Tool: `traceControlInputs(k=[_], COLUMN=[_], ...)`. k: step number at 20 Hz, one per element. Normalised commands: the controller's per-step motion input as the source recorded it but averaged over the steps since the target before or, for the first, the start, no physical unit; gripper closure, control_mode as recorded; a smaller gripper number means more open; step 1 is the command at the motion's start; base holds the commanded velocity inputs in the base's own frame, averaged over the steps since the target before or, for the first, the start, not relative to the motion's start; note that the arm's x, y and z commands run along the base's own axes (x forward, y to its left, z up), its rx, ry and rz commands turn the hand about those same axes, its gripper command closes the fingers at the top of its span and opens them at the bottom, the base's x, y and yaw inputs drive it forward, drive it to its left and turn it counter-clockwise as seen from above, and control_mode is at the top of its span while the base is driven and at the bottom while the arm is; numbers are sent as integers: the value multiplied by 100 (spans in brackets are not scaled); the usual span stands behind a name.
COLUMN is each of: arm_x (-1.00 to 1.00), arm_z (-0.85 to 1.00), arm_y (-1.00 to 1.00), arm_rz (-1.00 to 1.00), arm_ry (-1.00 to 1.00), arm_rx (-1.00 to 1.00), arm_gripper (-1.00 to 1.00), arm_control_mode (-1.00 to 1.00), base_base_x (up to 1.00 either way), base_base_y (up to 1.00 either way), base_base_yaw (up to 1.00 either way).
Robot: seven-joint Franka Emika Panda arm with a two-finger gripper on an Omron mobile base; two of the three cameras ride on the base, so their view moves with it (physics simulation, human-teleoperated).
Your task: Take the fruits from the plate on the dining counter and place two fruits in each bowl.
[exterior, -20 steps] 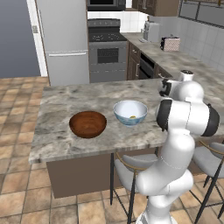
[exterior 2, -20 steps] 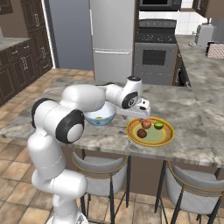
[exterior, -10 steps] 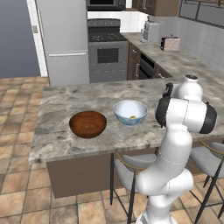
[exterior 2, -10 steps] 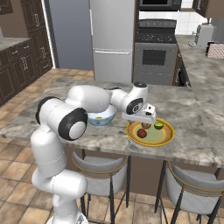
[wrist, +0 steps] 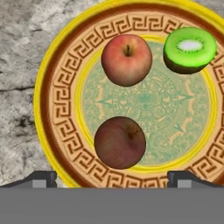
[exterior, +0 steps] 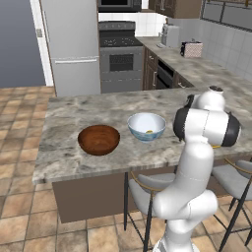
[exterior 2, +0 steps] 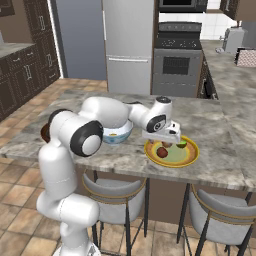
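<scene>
We see our tool (wrist: pixel 112 177) spread wide and empty over the flat, round, gold-rimmed plate (wrist: pixel 52 109) on the marbled stone worktop (wrist: pixel 22 65), which carries a dark red apple (wrist: pixel 119 142), a reddish-peach apple (wrist: pixel 126 60) stem-up, and a cut-face-up kiwi half (wrist: pixel 189 49).

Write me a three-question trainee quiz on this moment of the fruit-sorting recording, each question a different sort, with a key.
1. How many fruits lie on the plate?
2. True or false: the brown bowl already holds two fruits.
3. Over what does the gripper hang, jaws wide? A. the white bowl B. the plate C. the stove

Key
1. Three: a reddish-peach apple, a dark red apple and a halved green kiwi.
2. False; its inside looks empty in the left base view, while a small yellow thing lies in the white bowl.
3. B
</scene>
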Motion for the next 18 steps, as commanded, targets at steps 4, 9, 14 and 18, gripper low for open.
traceControlInputs(k=[4, 9, 14, 18], arm_x=[0, 0, 0, 0], arm_z=[-21, -24, -25, -20], arm_y=[0, 0, 0, 0], arm_rz=[0, 0, 0, 0], arm_ry=[0, 0, 0, 0], arm_rx=[0, 0, 0, 0], arm_gripper=[-100, -100, -100, -100], arm_control_mode=[-100, -100, -100, -100], base_base_x=[0, 0, 0, 0], base_base_y=[0, 0, 0, 0], base_base_yaw=[0, 0, 0, 0])
